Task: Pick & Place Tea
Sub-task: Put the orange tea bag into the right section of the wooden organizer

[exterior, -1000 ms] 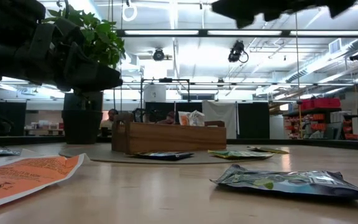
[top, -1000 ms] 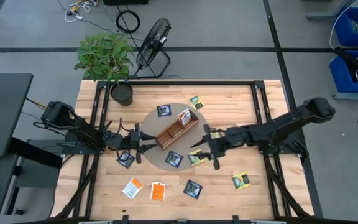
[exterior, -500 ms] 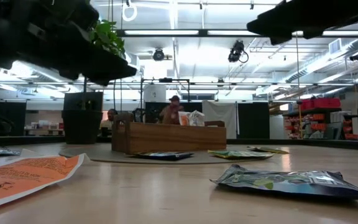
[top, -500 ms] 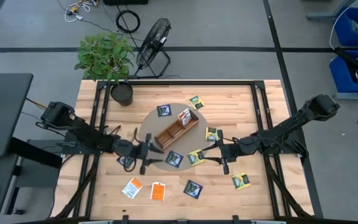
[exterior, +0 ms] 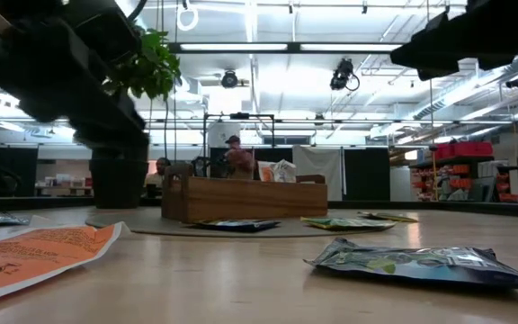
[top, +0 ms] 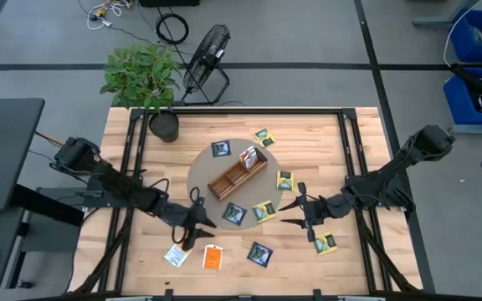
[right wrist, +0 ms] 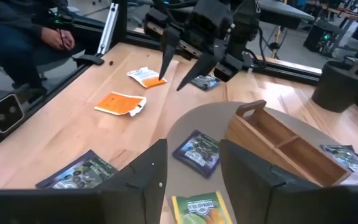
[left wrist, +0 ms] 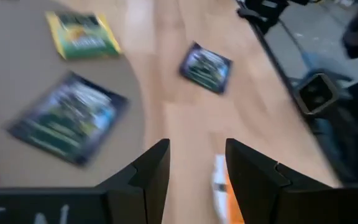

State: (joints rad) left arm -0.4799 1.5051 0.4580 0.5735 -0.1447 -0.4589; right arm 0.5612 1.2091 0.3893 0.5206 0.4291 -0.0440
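Small tea packets lie flat on the wooden table and the round mat: navy ones, yellow-green ones, orange-and-white ones. One orange packet stands in the wooden tray. My left gripper hangs open above the table beside the orange packets; in its wrist view an orange packet shows between its fingers. My right gripper is open above the table, near the yellow-green packet, touching nothing.
A potted plant stands at the table's far left corner. The tray rests on the round mat. Bare wood lies at the far right and along the near edge. A seated person is beside the table.
My left gripper has swung from the tray's left end toward the near edge, turning its fingers toward the orange packets. My right gripper has drawn back from the tray, toward the right and the near edge. No packet has moved.
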